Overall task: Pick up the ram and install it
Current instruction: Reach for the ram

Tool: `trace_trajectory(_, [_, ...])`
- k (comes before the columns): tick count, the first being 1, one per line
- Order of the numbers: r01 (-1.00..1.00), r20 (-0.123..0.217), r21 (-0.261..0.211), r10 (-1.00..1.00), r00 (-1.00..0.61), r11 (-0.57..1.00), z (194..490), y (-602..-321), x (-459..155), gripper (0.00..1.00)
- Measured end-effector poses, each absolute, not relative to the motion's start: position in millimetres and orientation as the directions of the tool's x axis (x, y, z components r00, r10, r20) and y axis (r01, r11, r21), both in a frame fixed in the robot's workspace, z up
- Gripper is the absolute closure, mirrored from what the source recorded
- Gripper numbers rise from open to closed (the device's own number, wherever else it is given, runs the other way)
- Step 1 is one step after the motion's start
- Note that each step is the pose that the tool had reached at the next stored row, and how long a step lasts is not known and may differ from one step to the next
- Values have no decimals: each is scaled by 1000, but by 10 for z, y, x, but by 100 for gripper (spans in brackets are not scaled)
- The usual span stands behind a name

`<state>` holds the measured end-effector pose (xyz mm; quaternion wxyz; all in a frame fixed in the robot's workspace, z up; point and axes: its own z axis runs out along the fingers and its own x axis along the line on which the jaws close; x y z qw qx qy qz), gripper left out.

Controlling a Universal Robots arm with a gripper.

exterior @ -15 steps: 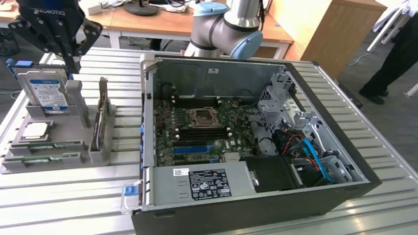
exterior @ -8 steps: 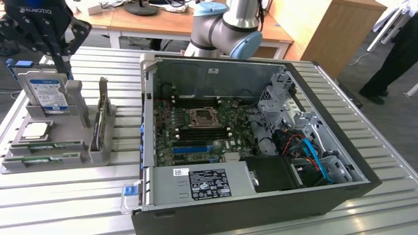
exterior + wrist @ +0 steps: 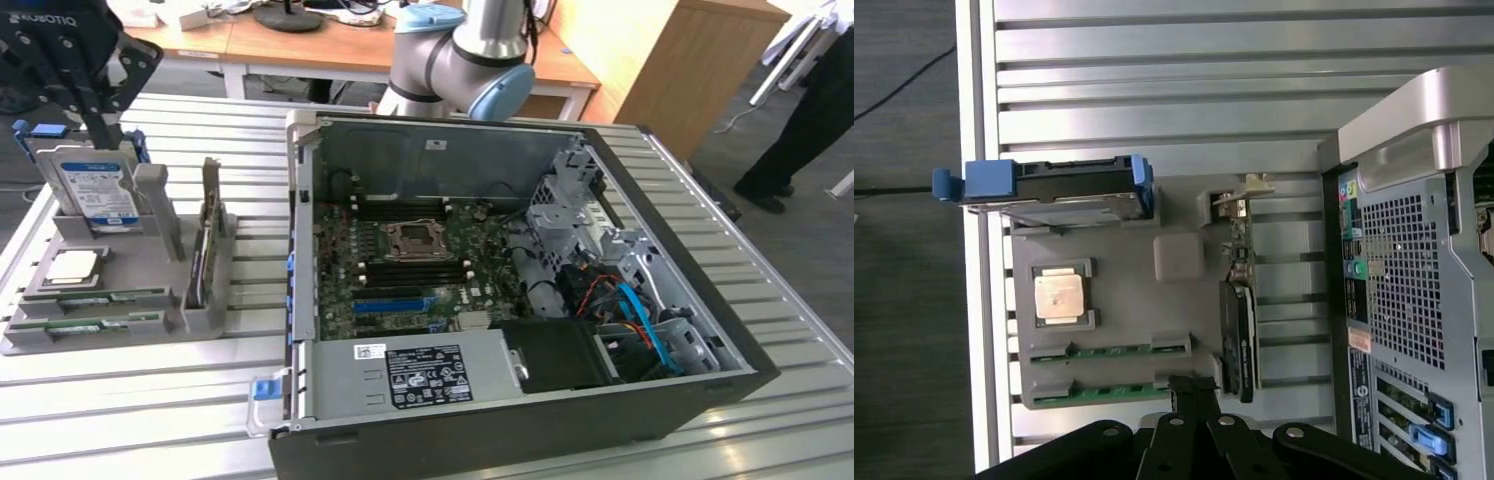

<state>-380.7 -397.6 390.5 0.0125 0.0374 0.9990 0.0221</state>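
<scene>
Two ram sticks, slim and green, lie in slots of the grey parts holder point(image 3: 200, 318): one ram stick point(image 3: 118, 297) sits behind the other ram stick point(image 3: 94, 326). The wrist view has them at ram point(image 3: 1109, 350) and ram point(image 3: 1104, 392). My black gripper point(image 3: 104, 135) hangs above the holder at the exterior view's far left, over the hard drive. Its fingers are shut with nothing between them. In the wrist view the gripper point(image 3: 1192, 385) sits near one end of the ram sticks, apart from them.
The holder also carries a blue-framed hard drive point(image 3: 94, 190), a CPU point(image 3: 70, 267) and a dark expansion card point(image 3: 207, 240) standing on edge. The open computer case point(image 3: 747, 330) with its motherboard point(image 3: 414, 255) fills the slatted table's middle. A person's legs point(image 3: 807, 120) stand at the far right.
</scene>
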Motion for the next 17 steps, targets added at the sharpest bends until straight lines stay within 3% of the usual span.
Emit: trace_trajectory(17, [74, -23, 45, 75, -997, 996, 3901, -3976, -4129, 89])
